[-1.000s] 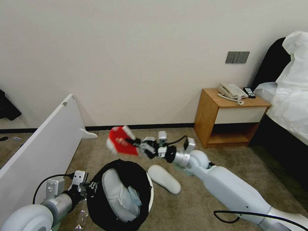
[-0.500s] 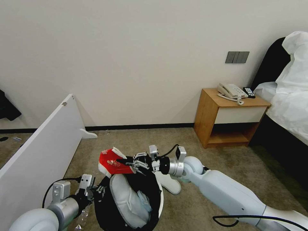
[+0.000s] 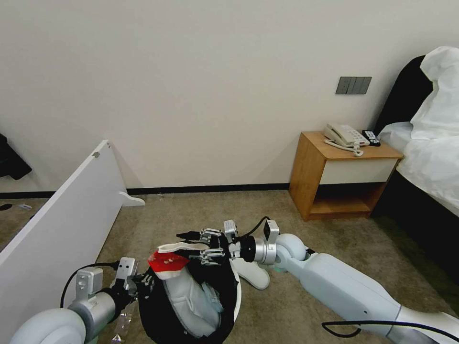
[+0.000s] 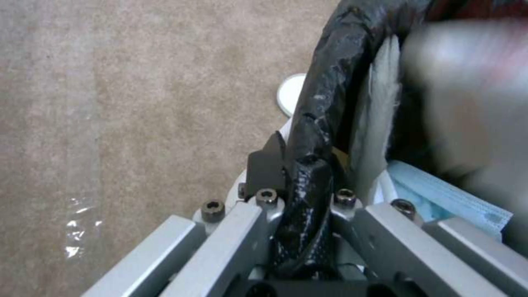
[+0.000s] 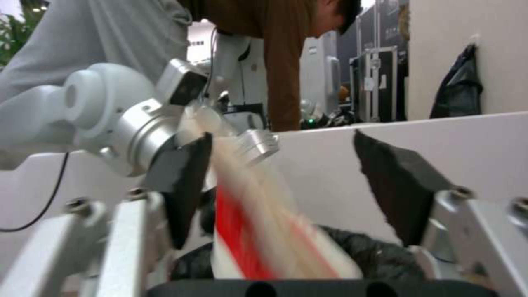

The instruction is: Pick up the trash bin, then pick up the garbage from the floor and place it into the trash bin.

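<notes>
Over the trash bin [image 3: 191, 306], the right claw [image 3: 198, 246] stands spread open, the red-and-white carton [image 3: 168, 262] dropping free onto the slipper [image 3: 189, 296] inside. The left claw [image 4: 294, 165] grips the bin's bagged rim; hold it level until the carton settles.

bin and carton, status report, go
Left gripper shut on trash bin rim. Right gripper open over bin; carton dropping in. One slipper inside, other slipper on floor. Nothing blocking.
</notes>
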Robot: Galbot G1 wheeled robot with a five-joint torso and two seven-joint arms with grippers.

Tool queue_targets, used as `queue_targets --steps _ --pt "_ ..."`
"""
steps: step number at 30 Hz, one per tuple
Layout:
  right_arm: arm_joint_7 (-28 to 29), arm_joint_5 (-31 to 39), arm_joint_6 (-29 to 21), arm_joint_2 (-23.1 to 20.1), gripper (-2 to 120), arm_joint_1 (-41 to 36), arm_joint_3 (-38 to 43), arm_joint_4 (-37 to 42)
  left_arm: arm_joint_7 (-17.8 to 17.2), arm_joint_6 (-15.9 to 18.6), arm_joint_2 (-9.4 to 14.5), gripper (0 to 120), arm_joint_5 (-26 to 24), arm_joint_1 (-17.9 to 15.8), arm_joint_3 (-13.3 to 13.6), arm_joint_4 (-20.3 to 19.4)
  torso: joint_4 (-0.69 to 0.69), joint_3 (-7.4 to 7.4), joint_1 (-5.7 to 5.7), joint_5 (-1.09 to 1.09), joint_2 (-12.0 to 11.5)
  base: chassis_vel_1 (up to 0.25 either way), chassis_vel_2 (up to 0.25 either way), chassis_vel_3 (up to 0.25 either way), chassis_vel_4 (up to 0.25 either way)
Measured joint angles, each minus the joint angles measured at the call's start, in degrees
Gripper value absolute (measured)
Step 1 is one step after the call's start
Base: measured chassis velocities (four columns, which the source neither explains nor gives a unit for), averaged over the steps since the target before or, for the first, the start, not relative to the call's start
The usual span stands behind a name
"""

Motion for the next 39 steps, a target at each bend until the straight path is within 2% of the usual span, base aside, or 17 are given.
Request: queue_targets --steps 4,7,12,15,16,17,20,21,23,24,26,27,29,30,31,34,39 --pt "-1.4 -0.1 -0.1 -0.9 85 0.2 -0.1 0.3 0.0 0.1 0.3 2 0.0 0.0 -0.1 0.3 -0.01 0.00 0.00 0.00 0.0 0.000 0.000 0.000 0.000" --pt "-3.0 -0.4 -0.4 -1.5 98 0.7 0.2 0.1 0.0 0.2 0.7 2 0.0 -0.1 -0.5 0.5 0.01 0.00 0.00 -0.01 0.0 0.000 0.000 0.000 0.000" --pt "-2.5 -0.7 -0.3 -1.7 100 0.3 2.3 -0.3 0.0 0.3 0.7 2 0.1 0.0 -1.0 0.8 0.00 0.00 0.00 -0.01 0.0 0.000 0.000 0.000 0.000" --pt "2.6 -1.3 1.3 -1.0 100 -1.3 6.6 -1.6 0.1 0.3 0.4 2 0.3 0.2 -2.0 1.2 0.00 0.00 0.00 0.00 0.0 0.000 0.000 0.000 0.000" --pt "6.2 -1.8 2.4 -0.8 100 -2.3 8.6 -2.2 0.2 0.3 -0.2 2 0.6 0.2 -2.7 1.4 0.01 0.00 0.00 0.00 0.0 0.000 0.000 0.000 0.000" --pt "6.2 -1.8 2.4 -0.8 100 -2.3 8.6 -2.2 0.2 0.3 -0.2 2 0.6 0.2 -2.7 1.4 0.01 0.00 0.00 0.00 0.0 0.000 0.000 0.000 0.000" --pt "20.5 -4.1 6.9 -1.9 100 -6.1 13.8 -2.2 0.5 0.2 -1.8 2 1.0 0.1 -5.1 1.5 0.02 0.00 0.00 0.00 0.0 0.000 0.000 0.000 0.000" --pt "20.5 -4.1 6.9 -1.9 100 -6.1 13.8 -2.2 0.5 0.2 -1.8 2 1.0 0.1 -5.1 1.5 0.02 0.00 0.00 0.00 0.0 0.000 0.000 0.000 0.000" --pt "31.4 -6.7 7.9 -3.3 100 -9.7 17.5 -0.7 1.1 0.0 -2.2 2 2.2 0.4 -6.3 1.6 -0.04 0.00 0.00 0.01 0.0 0.000 0.000 0.000 0.000" --pt "31.4 -6.7 7.9 -3.3 100 -9.7 17.5 -0.7 1.1 0.0 -2.2 2 2.2 0.4 -6.3 1.6 -0.04 0.00 0.00 0.01 0.0 0.000 0.000 0.000 0.000" --pt "44.8 -12.4 8.8 -4.5 100 -16.0 23.3 1.9 2.2 -0.5 -3.2 2 4.6 0.9 -7.2 2.2 0.00 0.00 0.00 0.00 0.0 0.000 0.000 0.000 0.000" --pt "44.8 -12.4 8.8 -4.5 100 -16.0 23.3 1.9 2.2 -0.5 -3.2 2 4.6 0.9 -7.2 2.2 0.00 0.00 0.00 0.00 0.0 0.000 0.000 0.000 0.000" --pt "55.8 -17.3 7.8 -5.5 100 -25.2 28.6 6.1 2.9 -1.1 -4.7 2 6.9 1.5 -8.0 2.9 0.01 0.00 0.00 0.01 0.0 0.000 0.000 0.000 0.000" --pt "55.8 -17.3 7.8 -5.5 100 -25.2 28.6 6.1 2.9 -1.1 -4.7 2 6.9 1.5 -8.0 2.9 0.01 0.00 0.00 0.01 0.0 0.000 0.000 0.000 0.000" --pt "59.0 -19.8 7.3 -5.7 100 -30.0 31.3 8.2 3.4 -1.4 -5.6 2 8.0 1.8 -8.2 3.3 -0.02 0.00 0.00 0.02 0.0 0.000 0.000 0.000 0.000" --pt "62.2 -23.9 7.6 -5.5 100 -36.7 36.0 10.7 3.9 -1.6 -6.8 2 8.8 2.0 -8.6 3.8 -0.01 -0.01 0.00 -0.02 0.0 0.000 0.000 0.000 0.000" --pt "61.2 -29.4 8.3 -3.6 100 -50.3 47.0 13.3 3.7 -1.8 -7.8 2 9.3 2.5 -9.7 4.0 -0.01 -0.01 0.00 0.00 0.0 0.000 0.000 0.000 0.000"
